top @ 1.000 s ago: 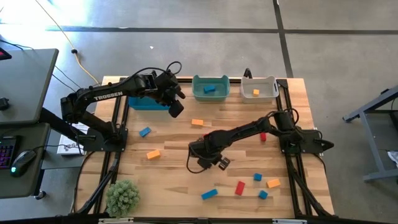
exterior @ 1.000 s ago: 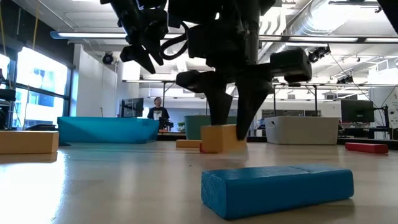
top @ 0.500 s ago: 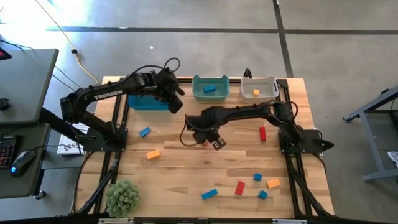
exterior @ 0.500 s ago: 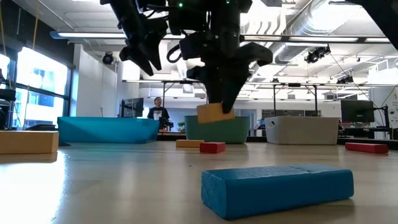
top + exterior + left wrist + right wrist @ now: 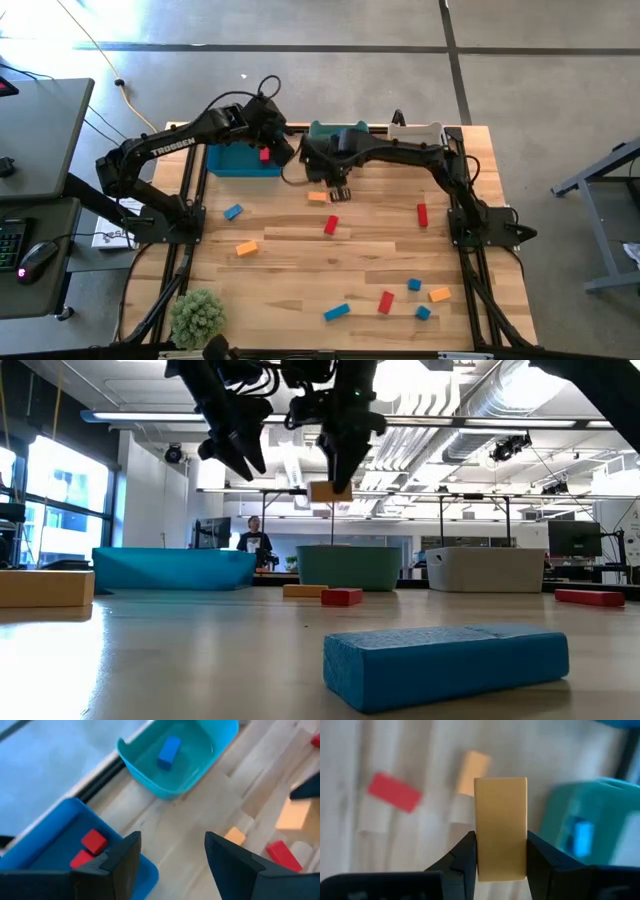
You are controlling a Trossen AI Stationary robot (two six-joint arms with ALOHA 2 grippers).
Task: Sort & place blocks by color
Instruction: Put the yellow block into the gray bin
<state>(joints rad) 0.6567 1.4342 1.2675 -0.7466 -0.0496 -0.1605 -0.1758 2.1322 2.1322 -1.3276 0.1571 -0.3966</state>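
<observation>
My right gripper [image 5: 339, 191] is shut on an orange block [image 5: 329, 491] and holds it in the air just in front of the teal bin [image 5: 352, 132]. A blue block [image 5: 169, 751] lies in that bin. My left gripper [image 5: 283, 152] is open and touches nothing. It hovers over the right end of the blue bin [image 5: 232, 163], where two red blocks [image 5: 93, 841] rest on the floor. Loose red, blue and orange blocks lie flat on the table, among them an orange one [image 5: 318, 197] and a red one [image 5: 331, 226] near the right gripper. My right gripper pinches the orange block [image 5: 500, 827] between its two fingers [image 5: 465, 855], which press on two opposite side faces. The fingers come from above, pointing down, and the block sits at their free ends [image 5: 333, 472]. It is lifted clear of the table, roughly level.
A white bin [image 5: 417, 134] stands right of the teal one on the far edge. More blocks lie at the near right [image 5: 386, 302], a blue bar [image 5: 336, 312] among them, and at the left [image 5: 246, 247]. A green plant [image 5: 197, 317] fills the near left corner.
My right gripper has risen from the middle of the table and travelled toward the far edge, up to the teal bin. It has kept shut on the orange block, which went from the table top to well above it. A red block it stood beside has stayed put.
</observation>
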